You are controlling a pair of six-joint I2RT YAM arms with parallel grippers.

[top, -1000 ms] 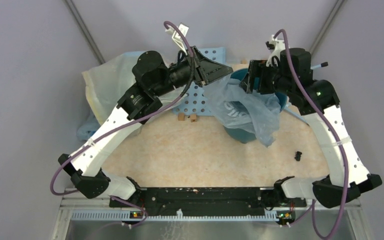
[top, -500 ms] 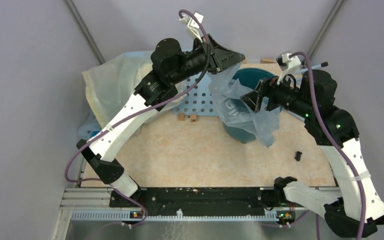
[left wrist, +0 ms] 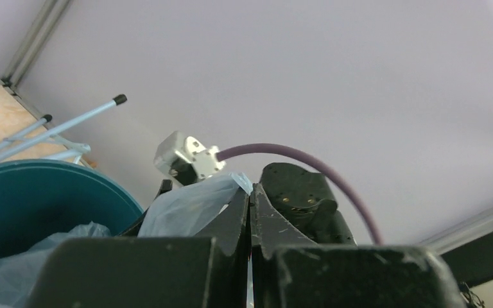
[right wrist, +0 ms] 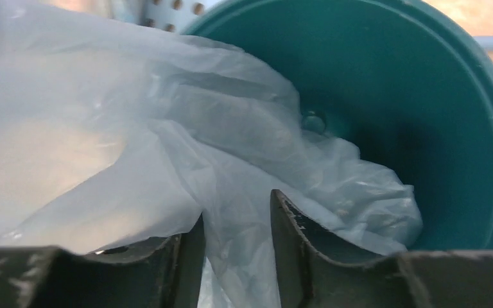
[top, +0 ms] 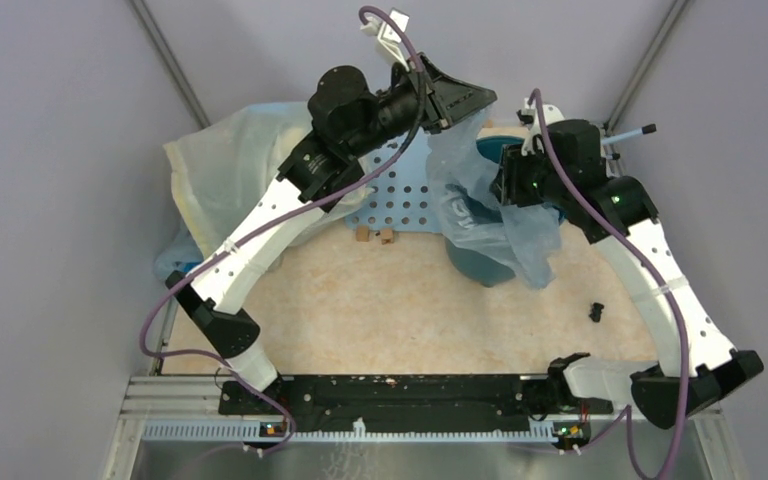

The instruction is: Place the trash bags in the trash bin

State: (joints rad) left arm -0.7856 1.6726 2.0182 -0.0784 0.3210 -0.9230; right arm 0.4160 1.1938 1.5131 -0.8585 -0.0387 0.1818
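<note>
The pale blue trash bag (top: 480, 215) drapes over the dark teal trash bin (top: 485, 265) at the back right, partly inside it and partly hanging down its front. My left gripper (top: 472, 102) is shut on the bag's top edge (left wrist: 192, 204) and holds it raised above the bin's far left rim (left wrist: 45, 192). My right gripper (top: 516, 186) is over the bin's mouth. Its jaws stand apart with bag film (right wrist: 231, 192) lying between them, and the bin's inside (right wrist: 423, 128) is below.
A larger yellowish bag (top: 220, 165) lies at the back left. A light blue perforated panel (top: 396, 200) sits beside the bin, with small wooden blocks (top: 374, 236) in front. A small black piece (top: 596, 311) lies on the table at the right. Thin blue rods (top: 628, 132) stand to the right of the bin.
My left gripper lifted the bag's edge up and to the right, over the bin's back. My right gripper swung out and came back over the bin's mouth, into the bag.
</note>
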